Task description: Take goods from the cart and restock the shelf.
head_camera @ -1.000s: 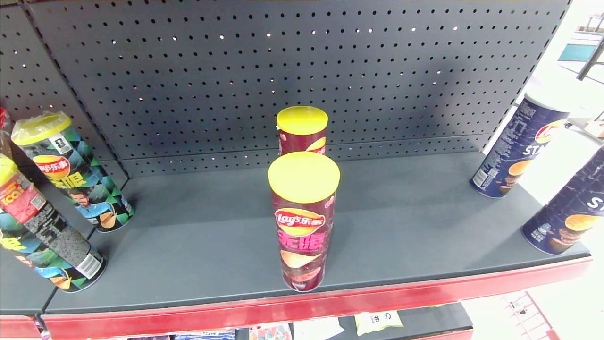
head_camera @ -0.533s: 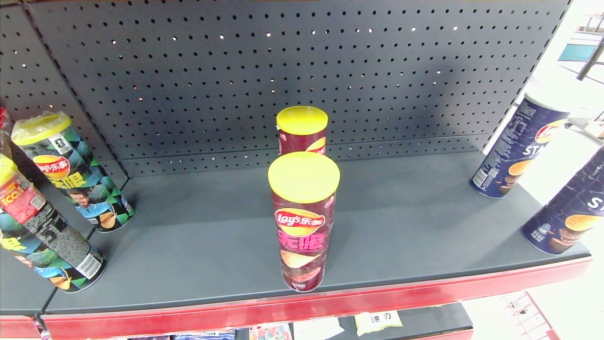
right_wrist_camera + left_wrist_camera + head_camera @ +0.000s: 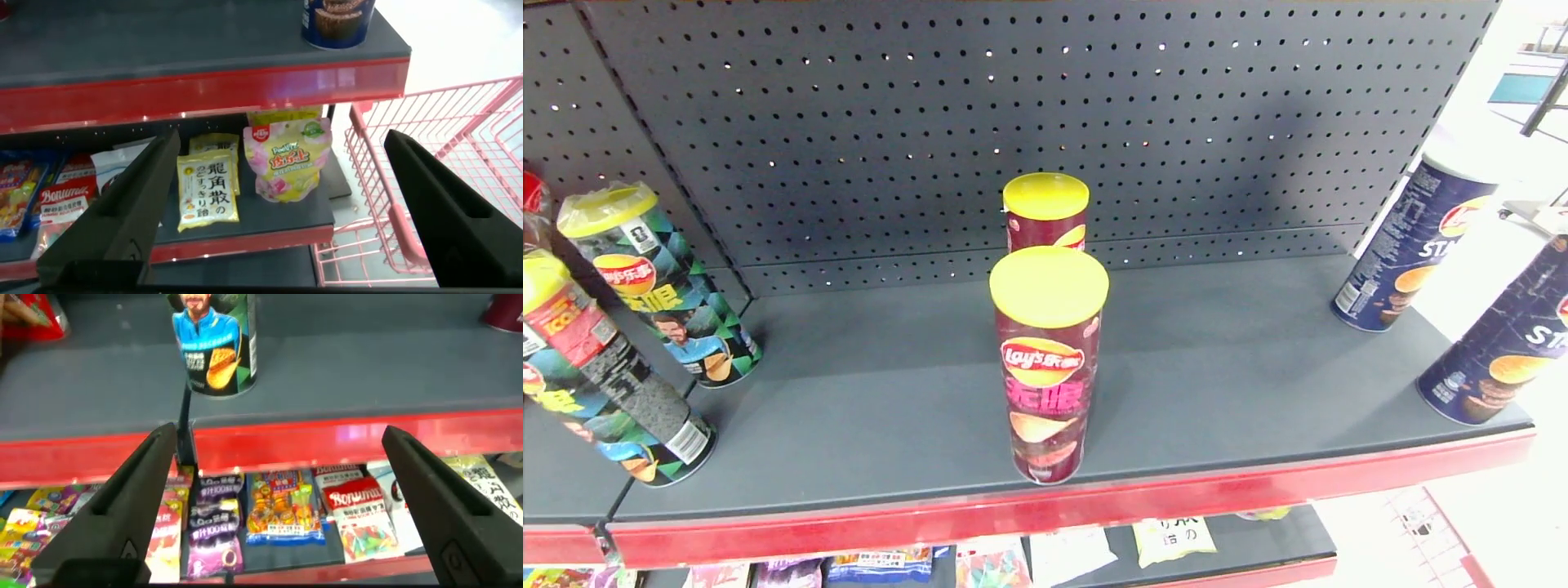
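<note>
1. The whole head view has shifted since half a second ago: everything on the shelf point(image 3: 866, 408) sits a little higher in the picture, and more of the lower shelf point(image 3: 286, 216) shows under the red edge. Read that as the camera moving, not the goods
2. The two maroon cans keep their places, upright at mid-shelf. The front maroon can point(image 3: 1048, 367) stands near the red edge, with the back maroon can point(image 3: 1045, 208) behind it by the pegboard. The green cans point(image 3: 658, 278) on the left and the blue cans point(image 3: 1405, 245) on the right stand as they did
3. Both tools are spread and carry nothing. The left tool point(image 3: 279, 433) hangs before the red edge below one of the green cans, and the right tool point(image 3: 282, 135) is by the shelf's right end, with the pink cart point(image 3: 445, 90) just beside it
4. You should judge this placing finished and a fresh trip to the cart due (what it holds you cannot tell from here)
</note>
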